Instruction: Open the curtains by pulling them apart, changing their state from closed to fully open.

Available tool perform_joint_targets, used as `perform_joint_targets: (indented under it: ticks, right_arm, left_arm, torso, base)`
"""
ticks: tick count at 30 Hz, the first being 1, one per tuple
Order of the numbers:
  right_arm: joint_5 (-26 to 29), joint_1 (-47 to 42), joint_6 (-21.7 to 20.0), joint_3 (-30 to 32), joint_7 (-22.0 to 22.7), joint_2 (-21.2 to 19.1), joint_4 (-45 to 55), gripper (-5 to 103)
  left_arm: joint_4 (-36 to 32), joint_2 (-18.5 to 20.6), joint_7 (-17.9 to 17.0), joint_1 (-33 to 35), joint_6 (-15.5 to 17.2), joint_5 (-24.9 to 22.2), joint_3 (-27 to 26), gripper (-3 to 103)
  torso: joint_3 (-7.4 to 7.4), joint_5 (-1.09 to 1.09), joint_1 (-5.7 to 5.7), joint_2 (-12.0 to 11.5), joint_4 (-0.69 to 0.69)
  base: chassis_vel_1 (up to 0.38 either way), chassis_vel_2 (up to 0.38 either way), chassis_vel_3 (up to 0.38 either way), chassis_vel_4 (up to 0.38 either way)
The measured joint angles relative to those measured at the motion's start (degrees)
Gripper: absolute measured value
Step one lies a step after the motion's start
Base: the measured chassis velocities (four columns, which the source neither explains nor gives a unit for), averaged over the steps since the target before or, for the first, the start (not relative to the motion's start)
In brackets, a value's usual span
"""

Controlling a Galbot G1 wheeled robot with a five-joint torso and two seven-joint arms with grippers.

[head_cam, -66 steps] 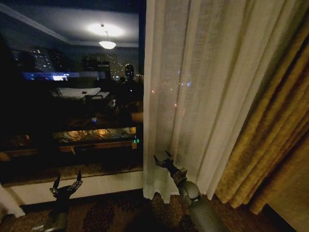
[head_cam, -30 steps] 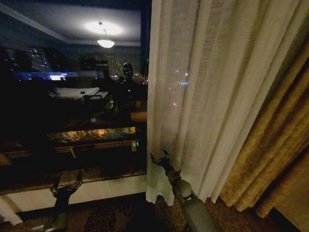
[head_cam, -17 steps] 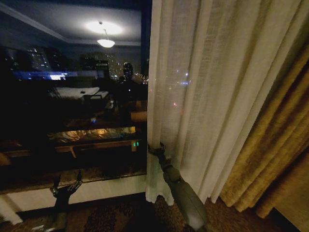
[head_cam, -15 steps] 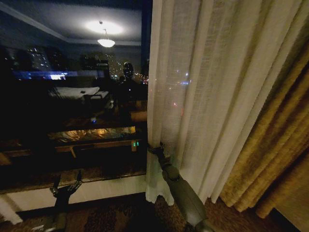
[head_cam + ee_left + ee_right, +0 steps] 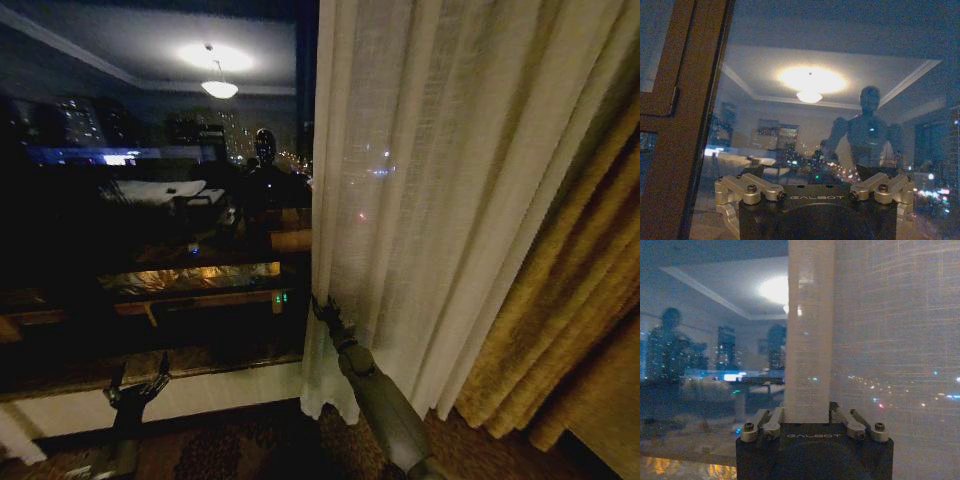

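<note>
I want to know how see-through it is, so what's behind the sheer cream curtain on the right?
Small city lights glow through the sheer cream-white pleated curtain. The dark window glass presumably continues behind it, but the fabric hides any detail.

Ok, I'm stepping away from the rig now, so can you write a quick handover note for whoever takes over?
Right gripper: at the inner edge of the sheer curtain, low down, fingers closing on its edge fold, which the right wrist view shows running between them.
Left gripper: parked low by the windowsill, fingers open, holding nothing.
Done: the window left of the curtain is uncovered.
Left: the sheer panel covers the right side of the window beside the golden drape; it needs pulling farther right.
</note>
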Motion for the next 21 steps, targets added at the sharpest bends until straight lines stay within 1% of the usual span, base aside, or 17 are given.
perform_joint_targets:
  ticks: [1, 3, 7, 9, 10, 12, 21]
  right_arm:
    - [0.31, -0.18, 0.3, 0.02, -0.57, -0.1, 0.03, 28]
    - [0.7, -0.33, 0.49, 0.03, -0.8, -0.16, 0.08, 28]
    - [1.66, -0.9, 1.68, 0.28, -2.2, -0.54, 0.24, 6]
    - [1.78, -0.97, 1.82, 0.32, -2.46, -0.61, 0.28, 6]
    - [2.0, -1.08, 1.86, 0.36, -2.74, -0.71, 0.4, 2]
    - [2.72, -1.1, 1.91, 0.43, -3.02, -0.79, 0.48, 1]
    - [3.43, -1.28, 0.94, 0.81, -3.97, -0.87, 0.55, 0]
  left_arm:
    - [0.0, 0.0, 0.0, 0.0, 0.0, 0.0, 0.0, 100]
    - [0.0, 0.0, 0.0, 0.0, 0.0, 0.0, 0.0, 100]
    - [0.0, 0.0, 0.0, 0.0, 0.0, 0.0, 0.0, 100]
    - [0.0, 0.0, 0.0, 0.0, 0.0, 0.0, 0.0, 100]
    - [0.0, 0.0, 0.0, 0.0, 0.0, 0.0, 0.0, 100]
    - [0.0, 0.0, 0.0, 0.0, 0.0, 0.0, 0.0, 100]
    - [0.0, 0.0, 0.0, 0.0, 0.0, 0.0, 0.0, 100]
  torso:
    - [0.0, 0.0, 0.0, 0.0, 0.0]
    - [0.0, 0.0, 0.0, 0.0, 0.0]
    - [0.0, 0.0, -0.01, 0.0, 0.0]
    - [0.0, 0.0, 0.0, 0.0, 0.0]
    - [0.0, 0.0, 0.0, 0.0, 0.0]
    - [0.0, 0.0, 0.0, 0.0, 0.0]
    - [0.0, 0.0, 0.0, 0.0, 0.0]
  base:
    - [0.0, 0.0, 0.0, 0.0]
    - [0.0, 0.0, 0.0, 0.0]
    - [0.0, 0.0, 0.0, 0.0]
    - [0.0, 0.0, 0.0, 0.0]
    - [0.0, 0.0, 0.0, 0.0]
    - [0.0, 0.0, 0.0, 0.0]
    - [0.0, 0.0, 0.0, 0.0]
